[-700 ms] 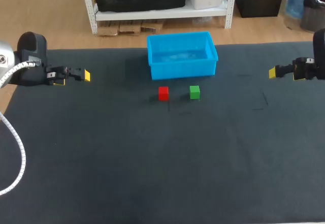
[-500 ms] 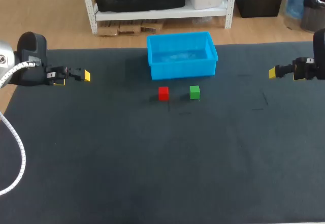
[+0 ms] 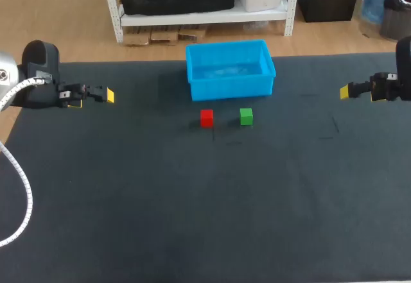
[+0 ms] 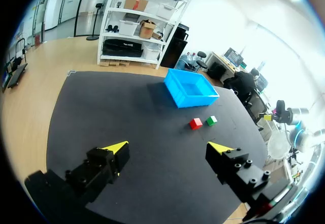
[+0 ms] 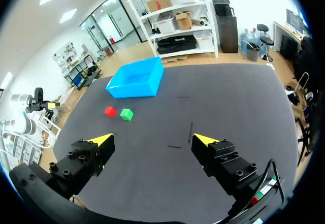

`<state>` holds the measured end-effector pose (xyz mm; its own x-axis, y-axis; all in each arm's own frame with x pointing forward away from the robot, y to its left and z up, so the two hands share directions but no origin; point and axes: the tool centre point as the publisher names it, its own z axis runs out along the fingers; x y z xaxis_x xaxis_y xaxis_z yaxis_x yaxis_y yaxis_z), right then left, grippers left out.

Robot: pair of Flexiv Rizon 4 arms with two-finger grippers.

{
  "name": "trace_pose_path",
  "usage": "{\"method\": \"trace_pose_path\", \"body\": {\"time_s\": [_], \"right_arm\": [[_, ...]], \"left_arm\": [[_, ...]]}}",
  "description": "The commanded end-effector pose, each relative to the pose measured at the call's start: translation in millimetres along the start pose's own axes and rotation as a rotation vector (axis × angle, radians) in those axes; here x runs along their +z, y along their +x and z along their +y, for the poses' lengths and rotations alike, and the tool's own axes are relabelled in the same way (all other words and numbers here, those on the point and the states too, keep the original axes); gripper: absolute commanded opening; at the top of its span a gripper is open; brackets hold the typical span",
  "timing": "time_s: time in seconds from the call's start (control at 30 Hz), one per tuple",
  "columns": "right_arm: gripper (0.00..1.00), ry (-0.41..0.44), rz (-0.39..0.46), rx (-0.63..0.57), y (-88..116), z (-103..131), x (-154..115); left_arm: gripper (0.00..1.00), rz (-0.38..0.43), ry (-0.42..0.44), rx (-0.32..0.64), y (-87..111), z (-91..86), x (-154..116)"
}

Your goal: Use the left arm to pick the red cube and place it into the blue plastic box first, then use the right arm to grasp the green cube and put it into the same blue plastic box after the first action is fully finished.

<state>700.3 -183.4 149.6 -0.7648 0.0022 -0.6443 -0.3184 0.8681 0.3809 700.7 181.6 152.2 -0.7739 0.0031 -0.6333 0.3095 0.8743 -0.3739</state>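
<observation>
Left claw hung wide open, empty — unmoved since a moment before — the red cube well ahead; right claw gaped idle too: nothing begun.

The dark table carries a blue plastic box, red cube, green cube.

Our left arm comes in from the left, our right arm from the right; our left gripper is spread wide, holding nothing; our right gripper is too.
</observation>
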Motion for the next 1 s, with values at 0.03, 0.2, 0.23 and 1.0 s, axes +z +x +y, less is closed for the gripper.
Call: {"method": "trace_pose_path", "body": {"time_s": [0.03, 0.2, 0.23, 1.0], "right_arm": [[1.0, -0.003, 0.001, -0.001, 0, -1, 0], [1.0, -0.003, 0.001, -0.001, 0, -1, 0], [1.0, -0.003, 0.001, -0.001, 0, -1, 0], [1.0, -0.003, 0.001, -0.001, 0, -1, 0]], "left_arm": [[1.0, -0.006, 0.009, 0.002, 0.9, 2.0, 0], [1.0, -0.006, 0.009, 0.002, 0.9, 2.0, 0], [1.0, -0.006, 0.009, 0.002, 0.9, 2.0, 0], [1.0, 0.034, -0.058, 0.039, -13.8, -12.0, 15]]}}
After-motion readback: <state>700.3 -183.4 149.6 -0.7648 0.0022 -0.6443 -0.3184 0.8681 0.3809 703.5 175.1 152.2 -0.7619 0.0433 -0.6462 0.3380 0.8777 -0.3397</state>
